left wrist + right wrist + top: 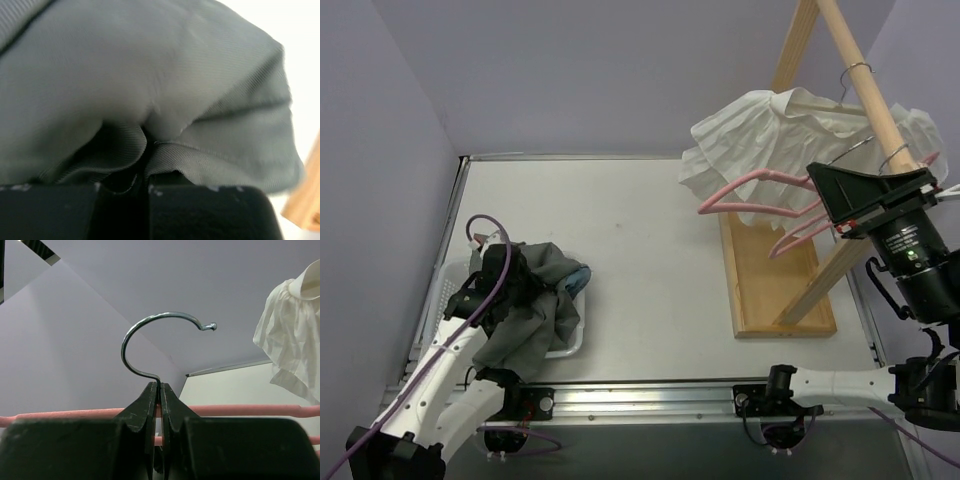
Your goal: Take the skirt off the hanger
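A: Lavender walls (570, 70), grey tabletop (650, 260): where is the skirt (535, 300) found?
B: It is bunched over the white basket (568, 346) at the left, pinched by the left fingers (50, 212).
A: And the hanger (75, 416)?
B: It is clamped below its hook (150, 322) by the right fingers (145, 410), crowded by the wooden rack (790, 290) and a draped white shirt (770, 125).

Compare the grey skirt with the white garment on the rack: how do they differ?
The grey skirt is dark and hangs bunched from the shut left gripper over the white basket. The white garment is pale and drapes from the wooden rail. Both are crumpled cloth.
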`<state>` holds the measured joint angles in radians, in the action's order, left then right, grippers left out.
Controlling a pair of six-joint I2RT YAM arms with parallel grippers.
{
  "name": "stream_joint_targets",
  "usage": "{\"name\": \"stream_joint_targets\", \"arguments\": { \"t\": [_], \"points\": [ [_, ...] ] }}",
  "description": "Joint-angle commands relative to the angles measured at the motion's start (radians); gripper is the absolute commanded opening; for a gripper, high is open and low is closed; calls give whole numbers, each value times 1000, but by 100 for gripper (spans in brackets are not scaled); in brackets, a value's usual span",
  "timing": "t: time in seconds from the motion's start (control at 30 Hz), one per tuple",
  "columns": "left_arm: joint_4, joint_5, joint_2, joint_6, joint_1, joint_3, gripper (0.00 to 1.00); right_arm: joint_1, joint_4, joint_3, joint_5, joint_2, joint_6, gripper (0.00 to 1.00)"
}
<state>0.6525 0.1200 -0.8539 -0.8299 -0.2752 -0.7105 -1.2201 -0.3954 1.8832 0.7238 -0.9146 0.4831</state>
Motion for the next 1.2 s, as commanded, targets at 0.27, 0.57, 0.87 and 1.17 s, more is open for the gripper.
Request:
{"name": "stream_joint_targets", "arguments": {
  "t": [0.27, 0.57, 0.87, 1.17],
  "points": [
    [72, 342, -422, 38, -91, -146, 2, -16, 127, -110, -72, -46, 11, 0],
    [-14, 170, -300, 6, -56, 9, 49, -16, 58, -122, -121, -99, 34, 0],
    [199, 95, 5, 68, -61, -162, 86, -15, 29, -127, -110, -151, 48, 0],
    [231, 87, 118, 129, -62, -294, 94, -13, 6, -96, -81, -201, 58, 0]
  ]
}}
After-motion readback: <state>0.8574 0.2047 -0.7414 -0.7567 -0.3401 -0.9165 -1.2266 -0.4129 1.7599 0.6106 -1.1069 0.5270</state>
